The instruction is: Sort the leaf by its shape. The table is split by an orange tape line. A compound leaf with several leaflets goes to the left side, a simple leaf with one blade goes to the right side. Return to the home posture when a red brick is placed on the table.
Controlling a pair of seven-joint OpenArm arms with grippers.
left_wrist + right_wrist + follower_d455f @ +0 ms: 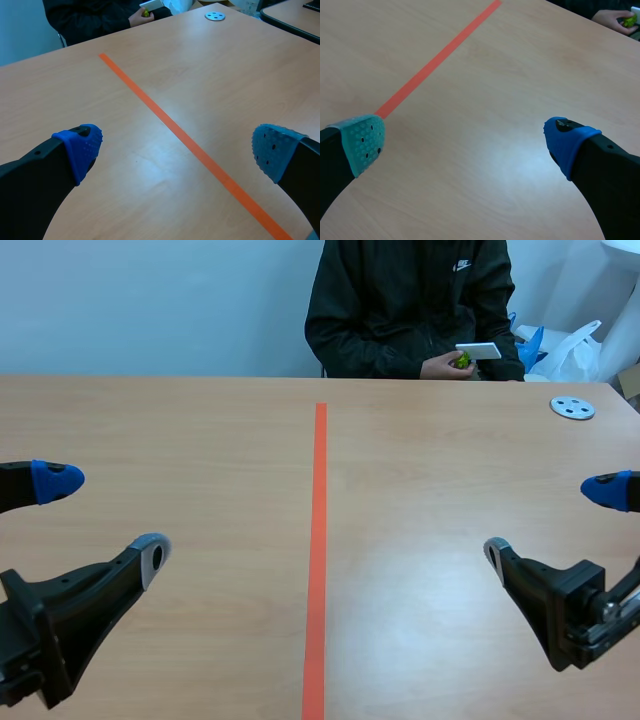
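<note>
Orange tape runs straight away from you and splits the desk into a left and a right half. No leaf lies on the desk. The only candidate is a small green item held in the hand of the person seated across from you. It is too small to tell whether it is a leaf, what shape it has, or how its long axis runs.

The left gripper sits low on the left of the tape, fingers spread wide, with nothing between them. The right gripper sits low on the right of the tape, equally wide open and equally empty.

Note the governing relation: the green item is at the far edge, well ahead of both grippers and on the right of the tape. It is therefore nearer the right gripper. If it is set down straight below that hand, expect the right arm to have the shorter reach. Do not commit either arm until the item rests on the desk and its shape can be read.

A grey disc lies at the far right, well apart from both grippers.
</note>
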